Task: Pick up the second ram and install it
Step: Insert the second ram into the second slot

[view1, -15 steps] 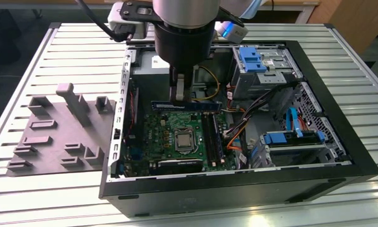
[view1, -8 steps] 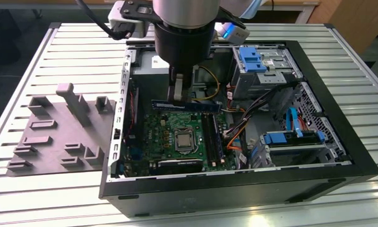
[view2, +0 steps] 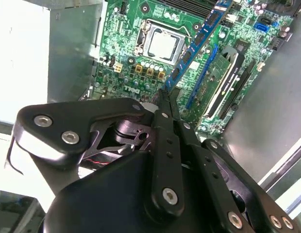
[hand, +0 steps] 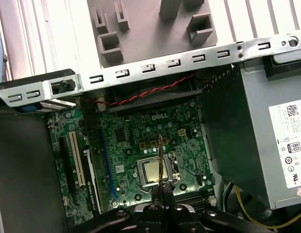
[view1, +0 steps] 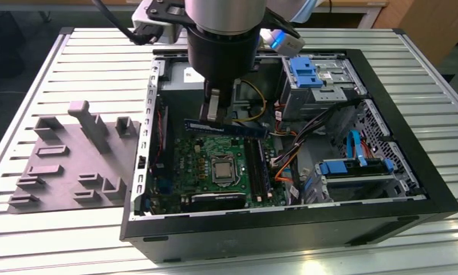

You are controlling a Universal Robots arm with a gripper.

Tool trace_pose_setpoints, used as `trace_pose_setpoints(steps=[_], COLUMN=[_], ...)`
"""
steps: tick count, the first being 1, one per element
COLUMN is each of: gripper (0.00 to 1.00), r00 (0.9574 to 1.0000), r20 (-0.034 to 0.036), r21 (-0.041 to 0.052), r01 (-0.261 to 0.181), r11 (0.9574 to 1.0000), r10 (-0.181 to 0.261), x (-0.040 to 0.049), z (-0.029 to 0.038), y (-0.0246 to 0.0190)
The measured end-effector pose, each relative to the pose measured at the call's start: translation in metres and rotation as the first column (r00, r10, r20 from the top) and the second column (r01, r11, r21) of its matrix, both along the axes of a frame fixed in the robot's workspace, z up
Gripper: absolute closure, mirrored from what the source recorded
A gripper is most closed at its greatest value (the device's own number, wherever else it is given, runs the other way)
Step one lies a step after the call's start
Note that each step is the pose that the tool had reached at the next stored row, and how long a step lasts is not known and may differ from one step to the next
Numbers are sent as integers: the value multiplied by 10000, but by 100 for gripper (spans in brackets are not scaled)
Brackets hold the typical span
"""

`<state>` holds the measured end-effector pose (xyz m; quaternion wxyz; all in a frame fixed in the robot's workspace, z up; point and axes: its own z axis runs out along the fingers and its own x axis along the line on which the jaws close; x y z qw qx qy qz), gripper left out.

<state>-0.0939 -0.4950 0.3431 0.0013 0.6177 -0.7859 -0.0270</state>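
Note:
My gripper is shut on the second ram, a slim dark blue stick with black chips, gripped near one end. The stick hangs level above the green motherboard inside the open computer case, just behind the CPU socket and apart from the board. In the second wrist view the second ram reaches out from the gripper over the board, towards the long memory slots. The first wrist view looks along the second ram, a thin edge rising from the gripper over the socket.
One expansion card with a pale label sits in a slot beside the blue one. The grey moulded tray lies on the slatted table at the exterior view's left. Cables, drive bays and the power supply crowd the case.

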Motion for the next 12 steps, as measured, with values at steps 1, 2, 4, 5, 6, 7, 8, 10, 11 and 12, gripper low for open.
trace_pose_setpoints(steps=[1,2,4,5,6,7,8,10,11,12], gripper=[89,89,89,89,89,89,89,89,89,89], r00=[10000,9999,9995,9992,9988,9983,9977,9964,9957,9949], r20=[0,0,0,0,0,0,0,0,0,0], r21=[0,0,0,0,0,0,0,0,0,0], r01=[80,159,321,406,493,587,673,842,925,1007], r11=[10000,9999,9995,9992,9988,9983,9977,9964,9957,9949], r10=[-80,-159,-321,-406,-493,-587,-673,-842,-925,-1007], x=[0,0,0,0,0,0,0,0,0,0], z=[0,0,0,-1,-1,-1,-1,-1,-1,-1], y=[0,0,0,0,0,0,0,0,0,0])
